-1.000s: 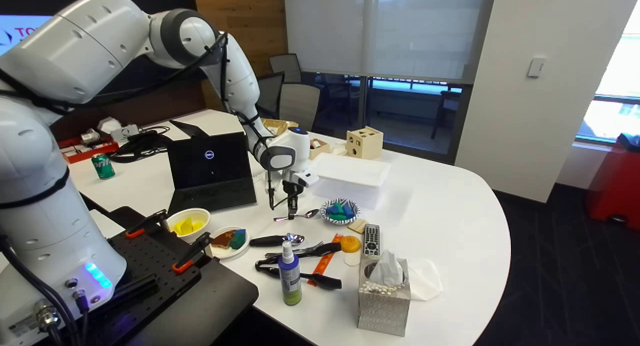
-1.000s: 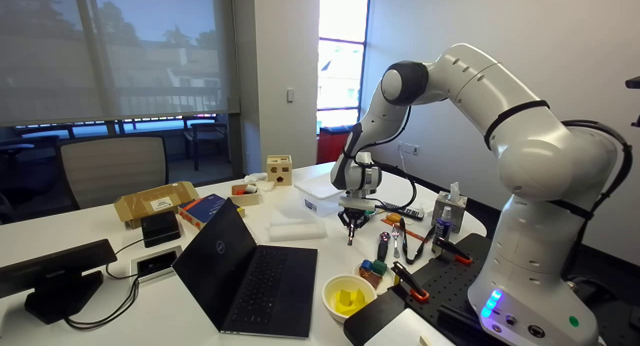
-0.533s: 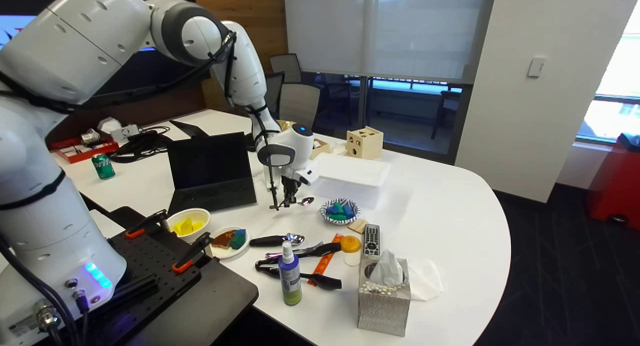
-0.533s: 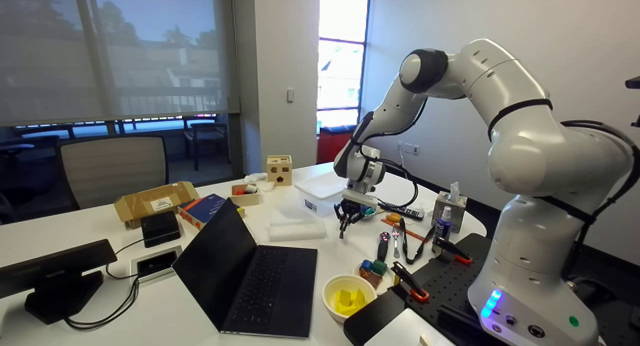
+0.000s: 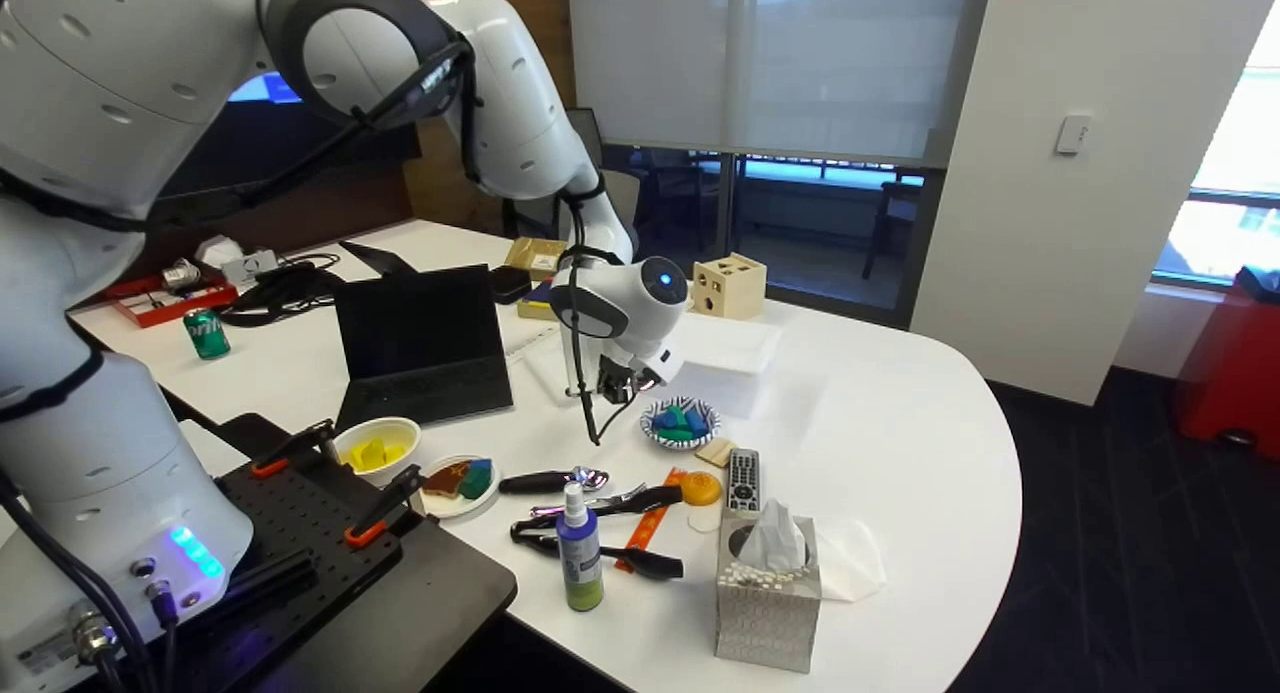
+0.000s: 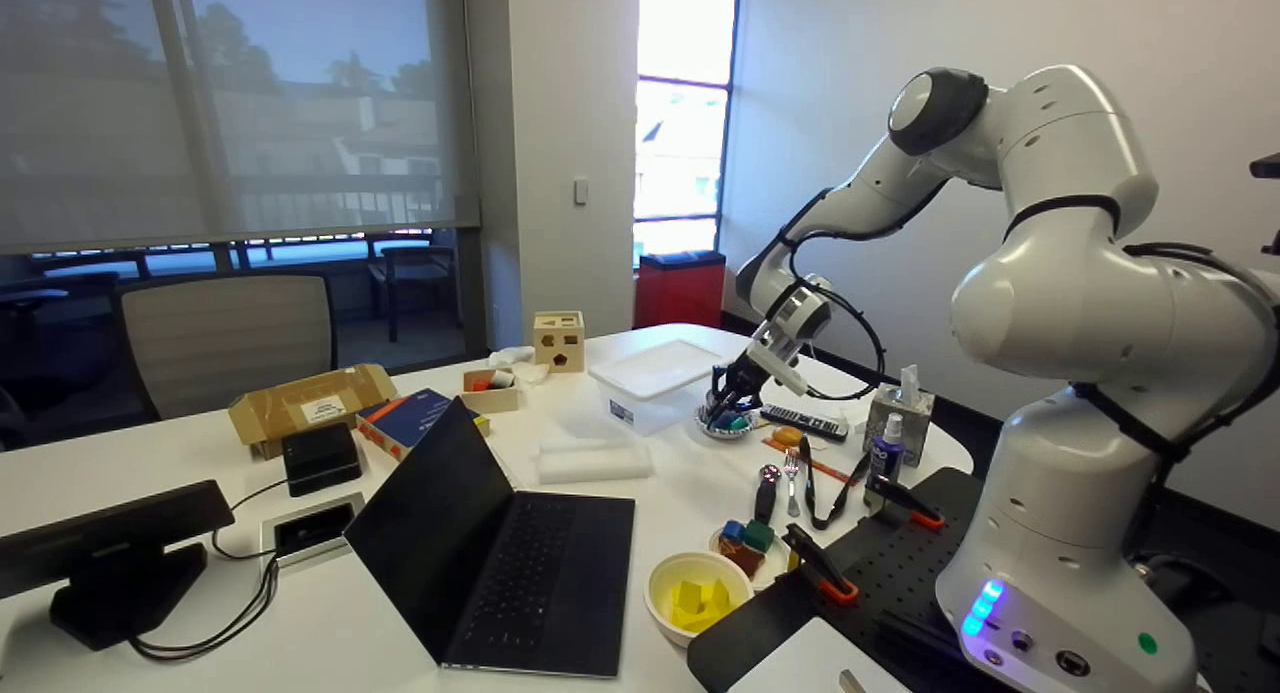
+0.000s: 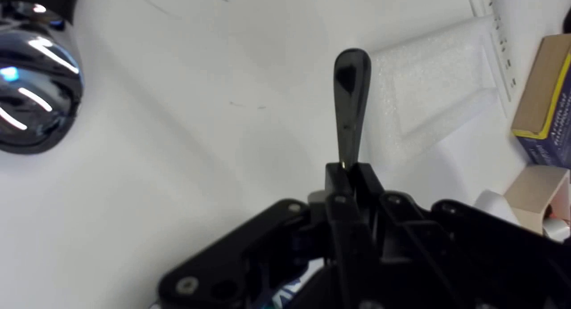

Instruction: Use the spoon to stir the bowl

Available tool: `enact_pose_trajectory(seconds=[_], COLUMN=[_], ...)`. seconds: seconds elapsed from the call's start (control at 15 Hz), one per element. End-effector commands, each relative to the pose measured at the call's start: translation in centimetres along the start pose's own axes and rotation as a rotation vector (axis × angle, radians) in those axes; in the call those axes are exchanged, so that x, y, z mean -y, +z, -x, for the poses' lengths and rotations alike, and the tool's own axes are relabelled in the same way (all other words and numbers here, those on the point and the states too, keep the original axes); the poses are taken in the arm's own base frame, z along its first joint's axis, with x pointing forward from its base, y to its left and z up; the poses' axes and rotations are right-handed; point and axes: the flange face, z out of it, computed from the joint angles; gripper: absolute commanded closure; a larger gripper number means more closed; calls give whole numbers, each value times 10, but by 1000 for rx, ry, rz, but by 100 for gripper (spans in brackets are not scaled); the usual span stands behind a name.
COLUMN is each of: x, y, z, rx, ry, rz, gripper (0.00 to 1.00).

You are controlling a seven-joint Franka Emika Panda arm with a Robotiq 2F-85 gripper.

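The black two-fingered gripper is clamped on a slim, shiny metal spoon, its jaws almost together, the rounded handle end jutting out beyond them. In both exterior views it hangs tilted close to the small round bowl with dark-and-white zigzags (filled with blue and green blocks) on the white table, near the lidded translucent plastic box; whether the spoon touches the blocks cannot be told.
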Motion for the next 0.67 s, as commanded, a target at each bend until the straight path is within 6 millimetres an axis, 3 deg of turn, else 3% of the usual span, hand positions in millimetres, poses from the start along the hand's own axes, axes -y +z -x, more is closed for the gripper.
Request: enact_pose_trajectory(seconds=[0.0,0.6], x=[-9,-36], y=[-17,-7], z=[-15,-34], rx=[25,130], ry=[-15,55], rz=[-141,-378], gripper=[98,98])
